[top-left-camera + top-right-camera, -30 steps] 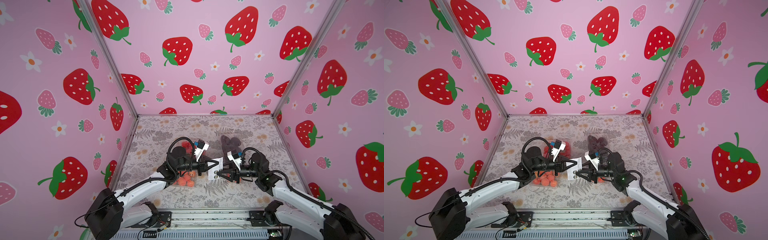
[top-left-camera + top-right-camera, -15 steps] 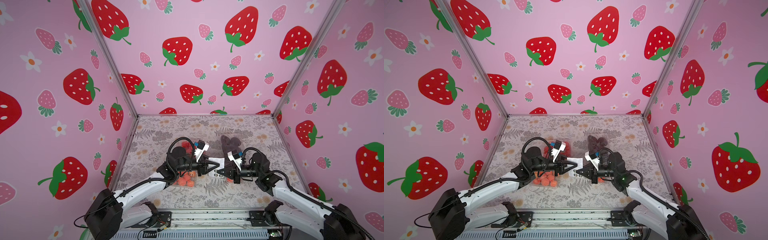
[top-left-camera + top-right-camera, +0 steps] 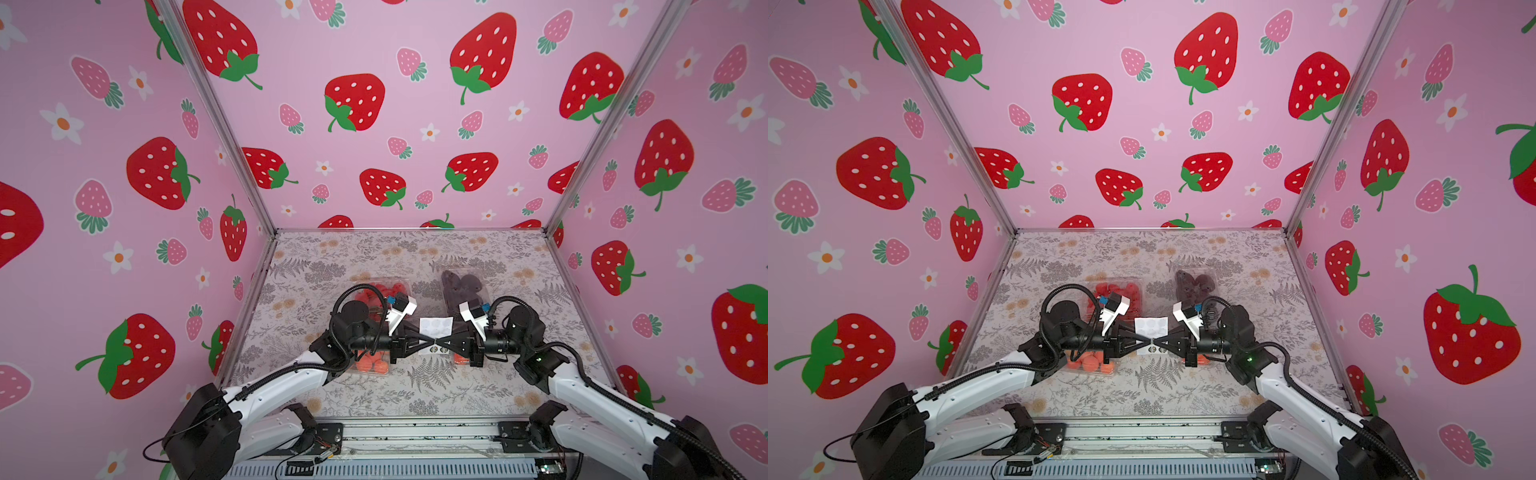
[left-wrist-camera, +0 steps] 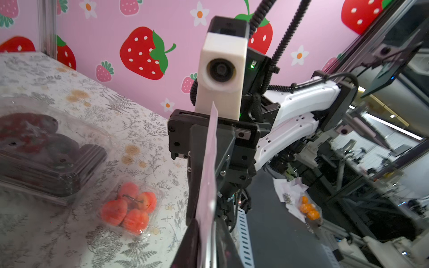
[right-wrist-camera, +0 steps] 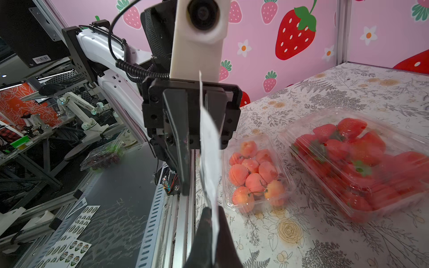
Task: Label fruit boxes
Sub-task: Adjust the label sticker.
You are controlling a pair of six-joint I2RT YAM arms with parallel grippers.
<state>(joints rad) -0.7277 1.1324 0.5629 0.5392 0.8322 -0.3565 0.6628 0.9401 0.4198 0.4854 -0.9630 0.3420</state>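
Bright, even light, faint shadows on the table (image 3: 316, 266). Fisheye stretch above the table in both top views. Blur on the strawberry box (image 5: 362, 167) in the right wrist view.

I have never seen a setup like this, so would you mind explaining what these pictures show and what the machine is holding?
The machine is a left arm and a right arm, each ending in a two-fingered gripper. Two pictures look down from one camera head above; the other two come from a camera on each wrist. On the floral table lie four clear boxes: the strawberry box, the box of orange-pink round fruits, the box of dark fruits and the small box of orange-red fruits. The left gripper and the right gripper meet tip to tip above the table, the right one pinching one white sticker sheet, the left one slightly open around it.
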